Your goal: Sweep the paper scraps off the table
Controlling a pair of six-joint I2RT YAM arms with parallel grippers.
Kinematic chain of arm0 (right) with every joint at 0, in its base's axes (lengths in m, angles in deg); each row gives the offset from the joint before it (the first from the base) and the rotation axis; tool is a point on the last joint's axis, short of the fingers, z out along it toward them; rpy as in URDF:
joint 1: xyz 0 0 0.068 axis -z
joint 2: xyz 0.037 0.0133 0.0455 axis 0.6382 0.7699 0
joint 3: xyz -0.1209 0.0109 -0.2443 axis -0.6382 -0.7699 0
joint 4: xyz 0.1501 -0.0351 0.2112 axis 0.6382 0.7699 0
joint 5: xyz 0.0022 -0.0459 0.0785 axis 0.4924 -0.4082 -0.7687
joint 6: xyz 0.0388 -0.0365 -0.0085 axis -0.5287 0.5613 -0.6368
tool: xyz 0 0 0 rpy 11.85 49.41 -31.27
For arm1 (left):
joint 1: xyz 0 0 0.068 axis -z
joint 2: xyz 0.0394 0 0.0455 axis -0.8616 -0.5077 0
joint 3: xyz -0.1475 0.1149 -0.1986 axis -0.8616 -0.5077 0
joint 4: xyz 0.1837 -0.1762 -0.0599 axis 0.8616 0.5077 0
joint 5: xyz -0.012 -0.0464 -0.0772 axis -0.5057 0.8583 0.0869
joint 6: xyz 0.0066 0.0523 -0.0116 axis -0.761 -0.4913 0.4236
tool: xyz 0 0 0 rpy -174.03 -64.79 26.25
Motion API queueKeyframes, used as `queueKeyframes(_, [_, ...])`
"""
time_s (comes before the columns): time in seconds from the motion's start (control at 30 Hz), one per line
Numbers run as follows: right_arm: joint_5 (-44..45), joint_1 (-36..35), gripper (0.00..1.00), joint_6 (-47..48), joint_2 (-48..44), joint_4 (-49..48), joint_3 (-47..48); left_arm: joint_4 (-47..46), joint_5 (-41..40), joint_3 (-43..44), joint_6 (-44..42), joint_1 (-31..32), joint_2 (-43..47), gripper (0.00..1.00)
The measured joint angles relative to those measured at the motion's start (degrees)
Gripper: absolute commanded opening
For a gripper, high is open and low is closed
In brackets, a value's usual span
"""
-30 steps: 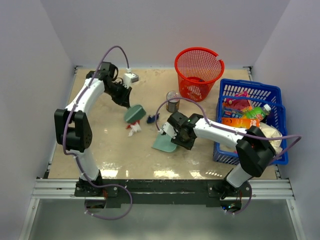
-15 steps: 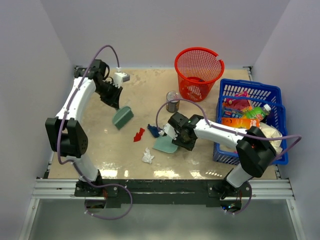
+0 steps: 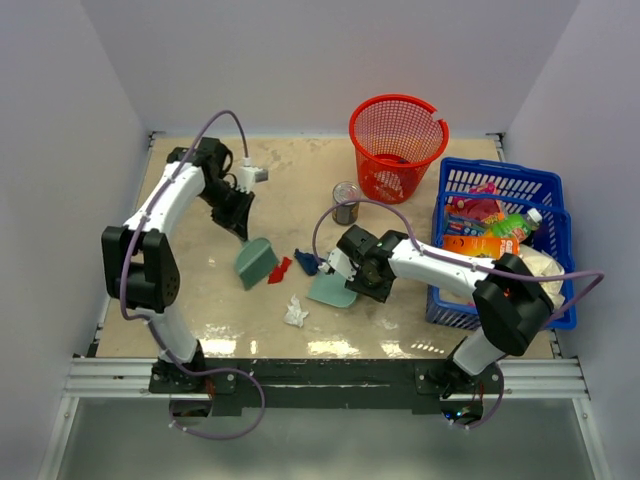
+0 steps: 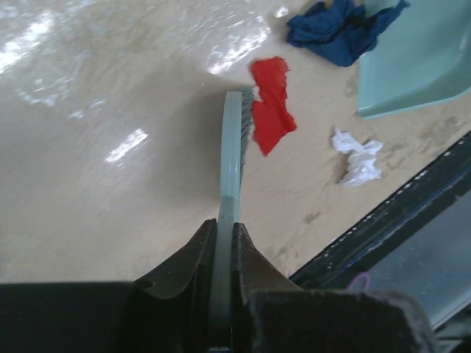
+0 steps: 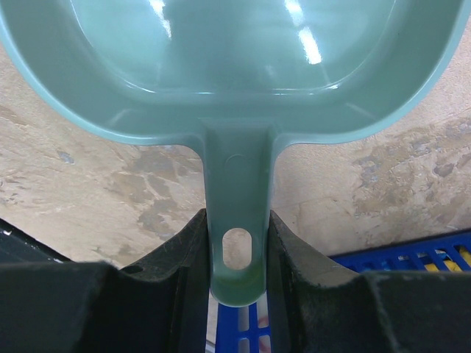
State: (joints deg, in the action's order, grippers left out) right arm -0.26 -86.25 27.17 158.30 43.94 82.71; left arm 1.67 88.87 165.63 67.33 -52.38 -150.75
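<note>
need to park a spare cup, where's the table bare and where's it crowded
Bare: the back strip of the table between the left arm and the red basket, and the front strip left of the white scrap. Crowded: the middle, where brush, red scrap, blue scrap and dustpan meet.

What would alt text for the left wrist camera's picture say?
The left gripper clamps a pale green brush, seen edge-on, its bristles beside a red paper scrap on the beige table. A dark blue scrap lies beside a green dustpan at top right, and a white scrap sits nearer the table's edge.
</note>
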Motion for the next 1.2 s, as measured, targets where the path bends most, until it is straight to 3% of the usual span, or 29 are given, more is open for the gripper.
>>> queueKeyframes(0.4, [0.3, 0.0, 0.00, 0.5, 0.0, -0.1, 0.0, -0.8, 15.4, 9.8, 4.2, 11.5, -11.4, 0.00])
queueKeyframes(0.73, [2.4, 0.0, 0.00, 1.7, -2.8, -1.1, -2.5, 0.9, 26.0, 11.6, 2.5, 7.2, -10.5, 0.00])
queueKeyframes(0.9, [2.8, 0.0, 0.00, 1.9, -3.7, -1.2, -3.4, 2.9, 26.2, 11.7, -1.0, -0.4, -6.3, 0.00])
queueKeyframes(1.0, [2.8, 0.0, 0.00, 2.0, -3.7, -1.4, -3.5, 2.6, 25.2, 8.1, -8.4, -3.7, -0.7, 0.00])
queueKeyframes(1.2, [2.8, 0.0, 0.00, 2.2, -3.7, -1.5, -3.6, 6.1, 25.4, -6.9, -23.3, -1.2, 16.5, 0.00])
